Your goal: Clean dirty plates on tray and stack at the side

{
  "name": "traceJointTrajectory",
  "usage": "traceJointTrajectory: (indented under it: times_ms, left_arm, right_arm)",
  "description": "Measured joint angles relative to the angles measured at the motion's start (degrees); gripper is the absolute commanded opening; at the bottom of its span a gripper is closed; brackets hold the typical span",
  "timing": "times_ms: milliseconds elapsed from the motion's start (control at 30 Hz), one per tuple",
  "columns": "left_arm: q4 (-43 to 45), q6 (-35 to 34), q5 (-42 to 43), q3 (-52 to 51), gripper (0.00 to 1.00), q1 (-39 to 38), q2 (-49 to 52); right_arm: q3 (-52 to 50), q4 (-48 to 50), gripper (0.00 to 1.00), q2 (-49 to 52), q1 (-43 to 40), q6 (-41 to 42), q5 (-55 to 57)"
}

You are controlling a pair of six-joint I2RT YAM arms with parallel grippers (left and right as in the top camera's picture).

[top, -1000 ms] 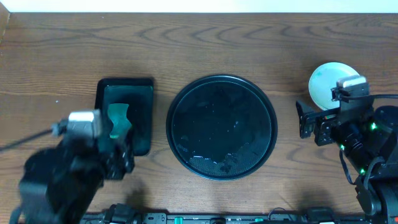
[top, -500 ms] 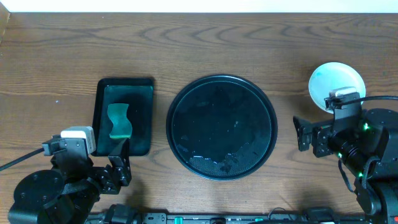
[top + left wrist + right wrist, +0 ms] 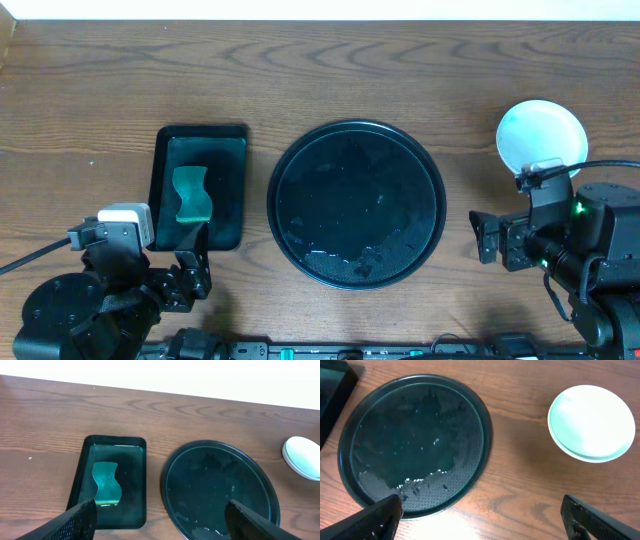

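The large round black tray (image 3: 357, 204) sits mid-table with no plates on it; it also shows in the left wrist view (image 3: 219, 489) and the right wrist view (image 3: 415, 442). The plates (image 3: 541, 137) stand stacked at the right of the table, white on top; the stack shows in the left wrist view (image 3: 303, 456) and the right wrist view (image 3: 591, 422). How many are in the stack I cannot tell. My left gripper (image 3: 192, 262) is open and empty near the front edge, left of the tray. My right gripper (image 3: 487, 228) is open and empty, right of the tray, in front of the stack.
A small rectangular black tray (image 3: 230, 180) at the left holds a green sponge (image 3: 190, 194). It also shows in the left wrist view (image 3: 137, 485), with the sponge (image 3: 106, 483) in it. The wooden table (image 3: 330, 80) runs back to a white wall.
My left arm has hardly moved. My right gripper has moved back from the plate stack toward the front.
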Motion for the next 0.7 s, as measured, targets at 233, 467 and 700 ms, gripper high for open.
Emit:
traceJointTrajectory:
  times_ms: [233, 467, 700]
  left_arm:
    - [-1.9, 0.0, -0.7, 0.0, 0.82, 0.0, 0.0]
    - [3.2, 0.0, -5.4, -0.1, 0.82, 0.0, 0.0]
    - [17.1, 0.3, -10.2, -7.5, 0.82, 0.4, -0.8]
  right_arm:
    - [0.0, -0.1, 0.99, 0.0, 0.0, 0.0, 0.0]
    - [0.0, -0.1, 0.99, 0.0, 0.0, 0.0, 0.0]
    - [0.0, -0.2, 0.99, 0.0, 0.0, 0.0, 0.0]
